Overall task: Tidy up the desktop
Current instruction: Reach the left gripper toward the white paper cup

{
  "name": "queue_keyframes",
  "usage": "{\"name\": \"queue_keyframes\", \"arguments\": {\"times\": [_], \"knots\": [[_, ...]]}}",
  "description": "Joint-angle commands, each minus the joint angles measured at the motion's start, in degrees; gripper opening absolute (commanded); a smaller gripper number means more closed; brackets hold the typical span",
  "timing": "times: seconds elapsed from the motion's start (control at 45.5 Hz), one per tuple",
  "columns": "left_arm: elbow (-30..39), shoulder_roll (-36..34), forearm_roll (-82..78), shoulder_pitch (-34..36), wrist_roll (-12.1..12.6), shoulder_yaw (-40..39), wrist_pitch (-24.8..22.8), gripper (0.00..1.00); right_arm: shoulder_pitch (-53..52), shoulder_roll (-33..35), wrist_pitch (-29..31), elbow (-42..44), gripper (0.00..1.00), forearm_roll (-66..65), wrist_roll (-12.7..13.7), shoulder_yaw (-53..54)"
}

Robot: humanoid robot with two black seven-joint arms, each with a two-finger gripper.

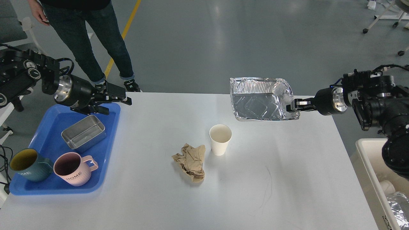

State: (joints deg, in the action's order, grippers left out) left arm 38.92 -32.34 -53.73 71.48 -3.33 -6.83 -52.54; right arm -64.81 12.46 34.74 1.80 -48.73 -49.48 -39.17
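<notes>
A: Where does the desktop point(287, 179) sit, and what rests on it?

B: It fills the lower middle of the head view, white and wide. Taking the paper cup point(220, 139) as the landmark: the cup stands upright near the desktop's centre, and a crumpled brown paper point(191, 161) lies just beside it, to its left and a little nearer the robot.

A: And the right gripper point(291, 107)?

B: It reaches in from the right, beyond and to the right of the cup. Its jaws pinch the right rim of a foil tray point(260, 99), which hangs tilted above the desktop's far edge with its open side facing the camera.

A: The left gripper point(119, 103)?

B: Well to the left of the cup, above the far right corner of the blue tray point(110, 147). Its two fingers stand spread apart with nothing between them.

A: What does the blue tray hold?

B: A steel box point(83, 133) at the far end, and nearer the robot a pink mug point(72, 168) and a teal mug point(27, 164), both marked HOME. All lie far left of the cup.

A: Anything else?

B: A white bin point(372, 169) sits off the desktop's right edge, right of the cup, with crumpled foil inside. A person point(86, 41) in dark jeans stands beyond the desktop's far left corner.
</notes>
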Motion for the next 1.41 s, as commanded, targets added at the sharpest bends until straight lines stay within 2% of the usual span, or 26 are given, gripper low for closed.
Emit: {"name": "queue_keyframes", "arguments": {"times": [0.0,0.22,0.571,0.747,0.989,1.143,1.384], "knots": [[-6.22,8.16,-0.06,-0.29,0.08,0.5,1.3,0.98,0.82,-0.07,0.06,-0.04,0.0,-0.49,0.08,-0.11],[-13.78,18.1,0.64,-0.46,-0.1,0.68,2.44,0.98,2.67,-0.16,0.06,-0.04,0.0,-1.19,0.79,-0.47],[-14.31,21.97,1.0,-2.83,-0.36,0.5,5.78,0.98,5.4,-0.07,-0.02,1.01,0.0,-1.54,0.79,-0.38],[-19.76,26.97,1.17,-3.89,-0.71,0.42,11.76,0.98,5.75,-0.07,-0.11,1.1,0.0,-1.54,0.79,-0.38],[-22.84,31.19,1.08,-5.38,0.78,0.5,12.2,0.98,5.57,-0.16,-0.03,1.1,0.0,-1.54,0.79,-0.38],[-23.63,33.22,1.96,-5.38,0.87,0.42,12.2,0.98,5.31,-0.16,-0.02,1.1,0.0,-1.45,0.79,-0.29],[-23.63,35.94,1.96,-5.3,0.87,0.68,14.66,0.98,5.31,-0.07,-0.11,1.1,0.0,-1.36,0.7,-0.29]]}}
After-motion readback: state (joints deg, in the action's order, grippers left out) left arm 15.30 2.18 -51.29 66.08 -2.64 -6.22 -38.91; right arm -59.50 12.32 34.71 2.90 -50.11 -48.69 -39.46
